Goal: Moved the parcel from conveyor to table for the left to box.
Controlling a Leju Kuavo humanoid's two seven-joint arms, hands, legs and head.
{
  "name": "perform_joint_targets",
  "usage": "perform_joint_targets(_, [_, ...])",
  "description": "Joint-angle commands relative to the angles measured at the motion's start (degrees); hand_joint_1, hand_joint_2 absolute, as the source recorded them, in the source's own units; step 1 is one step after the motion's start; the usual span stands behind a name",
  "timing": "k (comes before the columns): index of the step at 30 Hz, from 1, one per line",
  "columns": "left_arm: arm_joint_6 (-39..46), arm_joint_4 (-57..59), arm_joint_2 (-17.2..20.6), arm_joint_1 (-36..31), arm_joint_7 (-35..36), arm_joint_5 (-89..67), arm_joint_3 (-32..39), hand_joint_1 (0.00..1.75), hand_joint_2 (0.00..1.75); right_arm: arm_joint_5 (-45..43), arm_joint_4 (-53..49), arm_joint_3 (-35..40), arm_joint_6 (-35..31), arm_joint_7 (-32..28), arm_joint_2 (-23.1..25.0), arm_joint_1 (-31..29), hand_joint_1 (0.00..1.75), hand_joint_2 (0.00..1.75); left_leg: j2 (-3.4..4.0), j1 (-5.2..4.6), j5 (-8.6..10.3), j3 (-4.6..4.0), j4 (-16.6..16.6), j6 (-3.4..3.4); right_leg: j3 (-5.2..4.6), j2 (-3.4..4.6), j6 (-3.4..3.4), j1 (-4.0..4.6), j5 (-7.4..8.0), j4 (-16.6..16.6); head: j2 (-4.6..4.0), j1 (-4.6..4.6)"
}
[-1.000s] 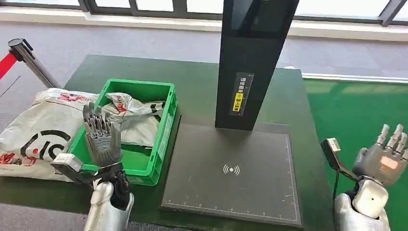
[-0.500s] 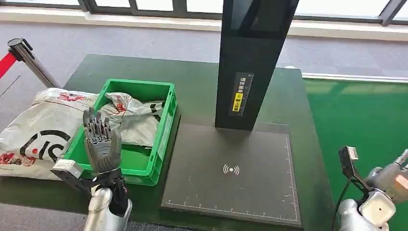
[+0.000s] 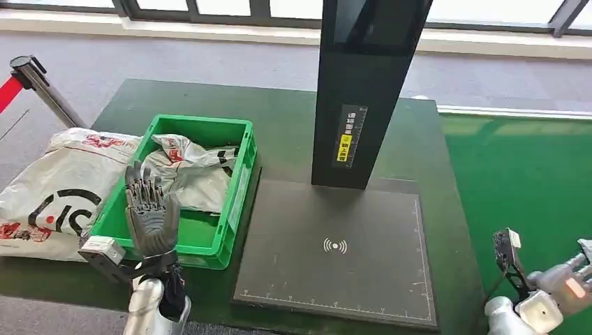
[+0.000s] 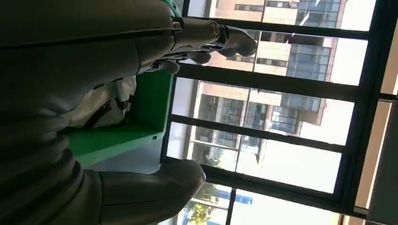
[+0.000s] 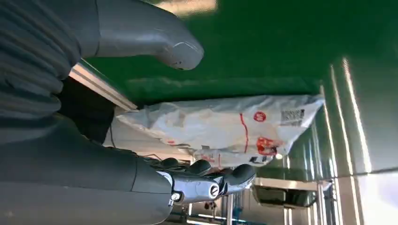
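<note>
From my remote seat: big white mailer bag (image 3: 59, 183) at 9 o'clock on the bench (image 3: 293, 118), touching the green crate (image 3: 234, 188), which holds another bag. My left hand (image 3: 148, 213) hovers released over the crate's near edge. Right hand (image 3: 567, 279) at 4 o'clock is empty too, a white parcel (image 5: 220, 124) just past its fingers.

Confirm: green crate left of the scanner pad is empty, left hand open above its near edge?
Not empty. The head view shows a white parcel lying in the green crate. The rest holds: the crate sits left of the scanner pad, and the left hand is open over its near edge.
</note>
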Motion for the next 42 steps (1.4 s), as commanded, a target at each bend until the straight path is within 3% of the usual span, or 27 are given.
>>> perform_joint_targets(1, [0.7,1.5,-2.8,3.1,0.3,-0.3,-0.7,0.00,1.75,0.0,10.3,-4.7,0.2,0.2,-1.3,-3.5,0.00,1.75,0.15,-0.03,-0.06,0.17,-0.1,0.02,0.13,0.09,-0.04,-0.01,-0.02,-0.1,0.00,0.00])
perform_joint_targets(9, [2.6,2.2,-2.8,3.2,0.3,-1.3,-1.0,0.00,1.75,0.0,11.8,-2.3,0.5,2.3,-1.9,-4.0,0.00,1.75,0.24,-0.05,-0.09,0.23,-0.1,0.04,0.17,0.16,-0.06,-0.03,-0.02,-0.1,0.00,0.00])
perform_joint_targets(11, [-2.1,3.2,-2.8,3.1,0.3,2.1,-0.3,0.00,1.75,0.0,11.9,-0.7,0.2,3.5,-2.2,-4.3,0.00,1.75,0.27,-0.06,-0.10,0.27,-0.1,0.04,0.20,0.18,-0.06,-0.03,-0.02,-0.1,0.00,0.00])
perform_joint_targets(16, [-2.2,3.5,-2.8,3.2,0.3,2.5,0.0,0.00,1.75,0.0,11.2,0.6,0.2,5.5,-2.4,-3.8,0.00,1.75,0.29,-0.05,-0.11,0.28,-0.1,0.04,0.22,0.20,-0.06,-0.02,-0.01,-0.1,0.00,0.00])
perform_joint_targets(42, [-2.1,6.2,-2.8,1.8,0.3,2.6,0.4,0.00,1.75,0.0,8.1,1.6,0.2,6.4,-2.1,-2.0,0.00,1.75,0.09,-0.03,-0.04,0.11,-0.1,0.02,0.09,0.05,-0.03,-0.02,-0.01,-0.1,0.00,0.00])
